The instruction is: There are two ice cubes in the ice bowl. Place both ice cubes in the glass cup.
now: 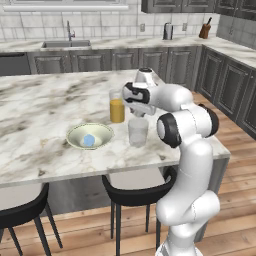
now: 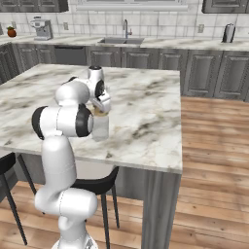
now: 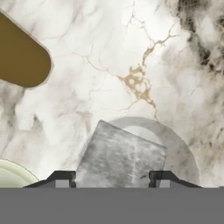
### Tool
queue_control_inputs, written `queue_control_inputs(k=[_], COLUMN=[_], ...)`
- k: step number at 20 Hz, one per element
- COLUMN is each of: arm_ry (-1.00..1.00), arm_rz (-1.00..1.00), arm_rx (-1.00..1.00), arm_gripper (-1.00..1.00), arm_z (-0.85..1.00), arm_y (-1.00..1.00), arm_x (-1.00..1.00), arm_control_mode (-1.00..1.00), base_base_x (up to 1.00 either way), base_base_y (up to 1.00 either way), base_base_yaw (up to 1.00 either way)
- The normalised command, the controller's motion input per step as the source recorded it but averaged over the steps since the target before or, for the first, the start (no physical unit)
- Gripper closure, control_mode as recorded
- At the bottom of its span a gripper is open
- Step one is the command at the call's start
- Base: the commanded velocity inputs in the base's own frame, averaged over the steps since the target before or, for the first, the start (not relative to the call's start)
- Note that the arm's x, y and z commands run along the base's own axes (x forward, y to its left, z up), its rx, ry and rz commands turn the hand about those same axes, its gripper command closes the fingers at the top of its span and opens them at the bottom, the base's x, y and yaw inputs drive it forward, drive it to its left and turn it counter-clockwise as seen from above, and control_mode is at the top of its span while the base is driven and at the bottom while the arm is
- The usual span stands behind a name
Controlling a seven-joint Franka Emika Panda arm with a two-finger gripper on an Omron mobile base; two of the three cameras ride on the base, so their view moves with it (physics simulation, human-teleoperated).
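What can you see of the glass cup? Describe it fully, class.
The glass cup is a short, clear, colourless tumbler with straight sides, standing upright on the marble counter near its front edge, between the ice bowl and the arm. The gripper hangs directly above its mouth, holding an ice cube.

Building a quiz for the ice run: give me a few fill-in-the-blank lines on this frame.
1. The gripper holds an ice ____ between its fingertips.
2. It hangs above the ____ cup.
3. One cube is left in the ____.
4. The taller glass holds ____ juice.

Missing words: cube; glass; bowl; orange
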Motion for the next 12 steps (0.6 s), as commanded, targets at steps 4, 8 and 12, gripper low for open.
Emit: queue_control_inputs(k=[4, 8, 12], arm_ry=[0.0, 0.0, 0.0], arm_rz=[0.02, 0.01, 0.0], arm_rx=[0.0, 0.0, 0.0], arm_gripper=[1.0, 1.0, 1.0], arm_z=[-0.21, -0.12, -0.01], arm_y=[0.07, 0.0, 0.0], arm_x=[-0.28, -0.09, 0.0], arm_control_mode=[-1.0, -1.0, -1.0], base_base_x=[0.0, 0.0, 0.0], base_base_y=[0.0, 0.0, 0.0], base_base_yaw=[0.0, 0.0, 0.0])
